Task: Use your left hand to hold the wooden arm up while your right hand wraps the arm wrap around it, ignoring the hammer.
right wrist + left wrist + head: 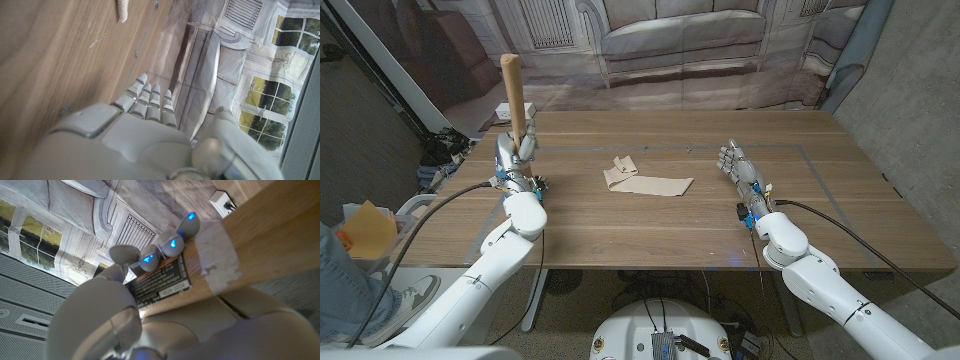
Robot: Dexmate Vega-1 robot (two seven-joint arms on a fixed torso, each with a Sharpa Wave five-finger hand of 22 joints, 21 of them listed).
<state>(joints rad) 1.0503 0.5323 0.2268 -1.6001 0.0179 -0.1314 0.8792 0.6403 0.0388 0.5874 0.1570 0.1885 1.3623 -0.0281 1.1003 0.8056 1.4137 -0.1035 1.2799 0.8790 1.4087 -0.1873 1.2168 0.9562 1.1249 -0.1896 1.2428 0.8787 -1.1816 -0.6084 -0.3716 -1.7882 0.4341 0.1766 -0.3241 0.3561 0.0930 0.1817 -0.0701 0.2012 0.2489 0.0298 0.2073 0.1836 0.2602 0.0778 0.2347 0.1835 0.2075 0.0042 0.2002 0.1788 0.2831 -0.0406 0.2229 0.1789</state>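
Note:
My left hand (517,152) grips the wooden arm (512,85), a light wooden rod, near its lower end and holds it upright at the table's far left. In the left wrist view my fingers (150,260) curl around the wooden arm (260,235) beside a black label and a strip of white tape. The beige arm wrap (645,182) lies loose and partly folded on the middle of the table, apart from both hands. My right hand (742,172) stands at the right with its fingers straight and nothing in it. Past the right hand (130,135), one end of the wrap (122,10) shows.
A small white box (506,111) sits at the table's far left edge, behind the wooden arm. A person's leg (340,280) and an orange object (365,228) show off the table's left side. Bare wooden table (880,200) lies around the wrap.

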